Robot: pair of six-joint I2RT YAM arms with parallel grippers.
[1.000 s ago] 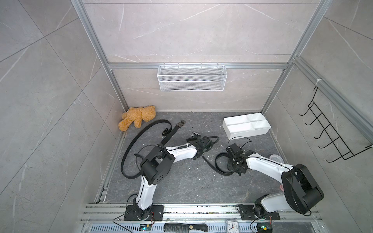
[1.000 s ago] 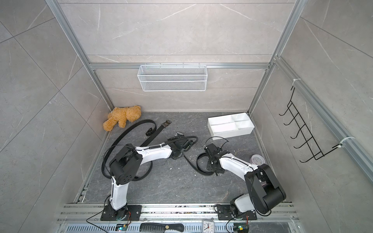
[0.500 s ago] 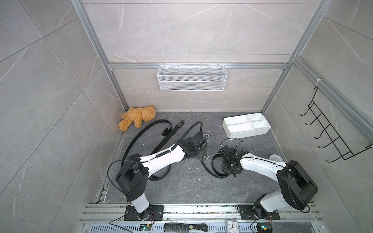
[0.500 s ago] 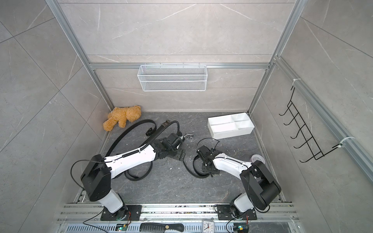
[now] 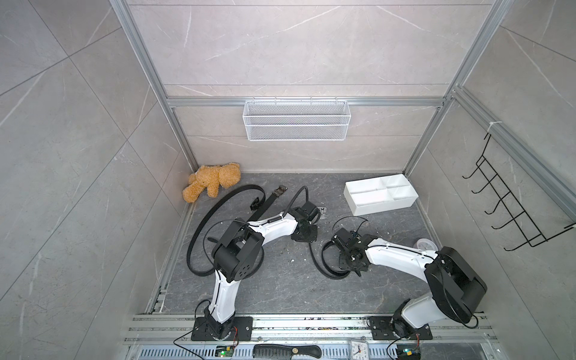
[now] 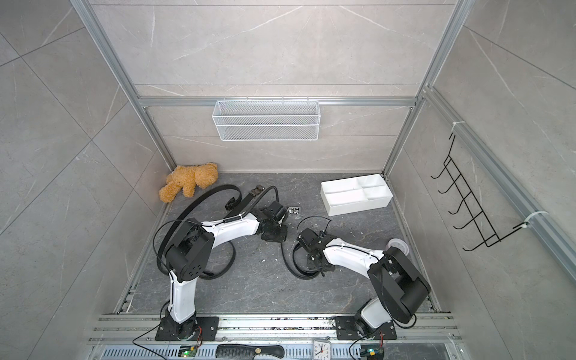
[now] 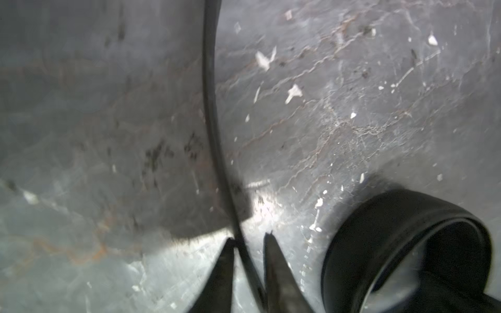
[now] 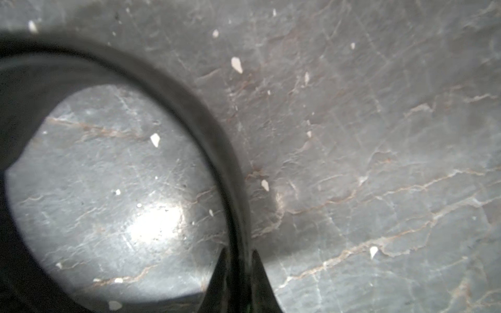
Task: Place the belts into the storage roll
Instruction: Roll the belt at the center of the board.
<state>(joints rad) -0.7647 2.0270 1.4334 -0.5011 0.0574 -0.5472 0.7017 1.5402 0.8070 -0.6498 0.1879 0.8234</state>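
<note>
Only the wrist views show left jaws and right jaws pinching the coiled belt (image 8: 214, 141); both top views show the storage roll (image 5: 383, 207).

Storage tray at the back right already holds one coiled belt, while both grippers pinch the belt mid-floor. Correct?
No. The storage tray is empty in both top views. The rest stands: the wrist views show the left gripper and right gripper pinching the mid-floor belt.
</note>
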